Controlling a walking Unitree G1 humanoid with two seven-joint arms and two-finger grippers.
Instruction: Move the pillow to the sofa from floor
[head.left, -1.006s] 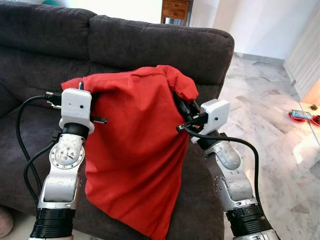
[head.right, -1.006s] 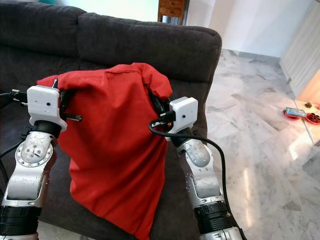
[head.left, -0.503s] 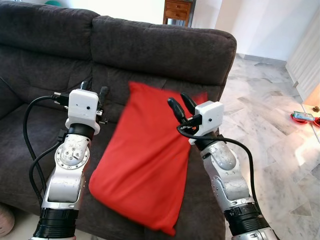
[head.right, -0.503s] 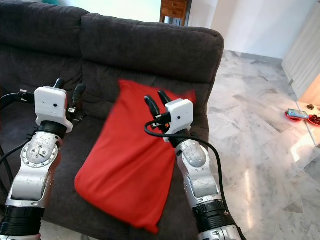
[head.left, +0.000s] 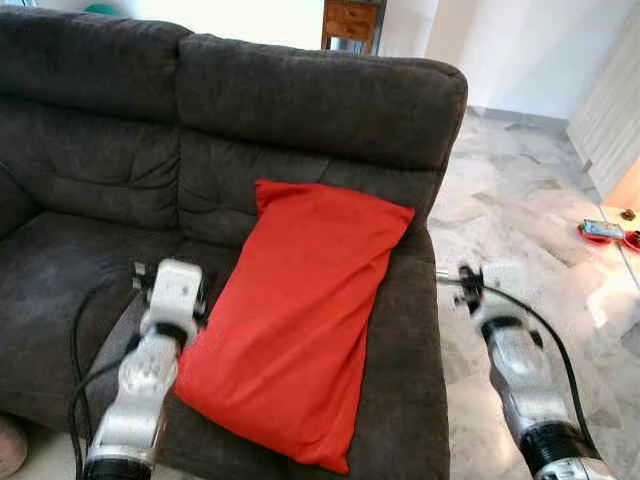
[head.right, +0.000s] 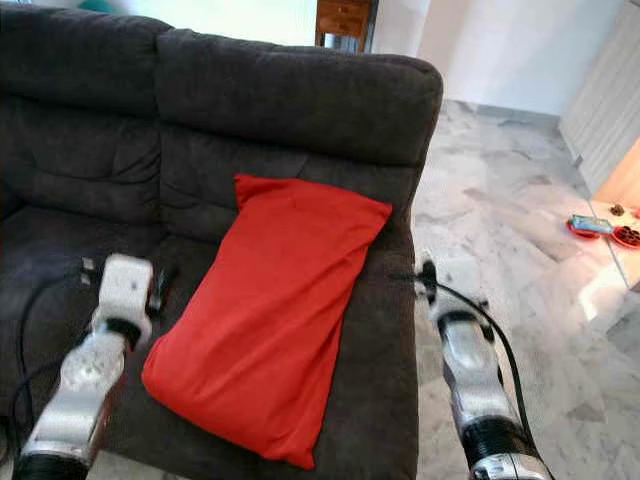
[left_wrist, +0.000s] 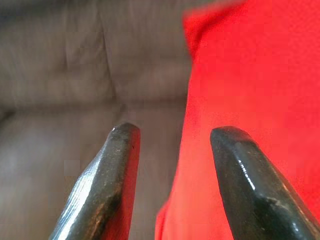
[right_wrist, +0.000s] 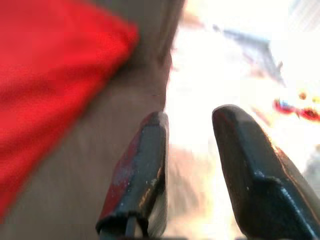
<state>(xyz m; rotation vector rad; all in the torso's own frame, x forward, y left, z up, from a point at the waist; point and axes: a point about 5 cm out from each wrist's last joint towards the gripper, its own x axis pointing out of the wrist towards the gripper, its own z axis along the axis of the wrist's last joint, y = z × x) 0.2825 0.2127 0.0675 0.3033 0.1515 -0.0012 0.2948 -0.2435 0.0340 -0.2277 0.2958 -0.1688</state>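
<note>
One dark grey sofa (head.left: 300, 100) is seen across the head views, and beyond its right end a pale marble floor (head.left: 520, 200) is spread out. The red pillow (head.left: 300, 320) is laid on the sofa's right-hand seat, its upper edge leaned against the backrest and its lower corner reached close to the seat's front edge. No gripper is in contact with it.

The left gripper (left_wrist: 172, 150) is held low, just beside the pillow's left edge, over the seat; its two black fingers (left_wrist: 107, 185) are parted with nothing between them, the red cloth being seen behind one finger. The right gripper (right_wrist: 192, 150) is placed off the sofa's right end, over the floor, blurred in the head views; its fingers are likewise spread apart and nothing is clasped. A small red object (head.left: 605, 232) is set on the floor far to the right.
</note>
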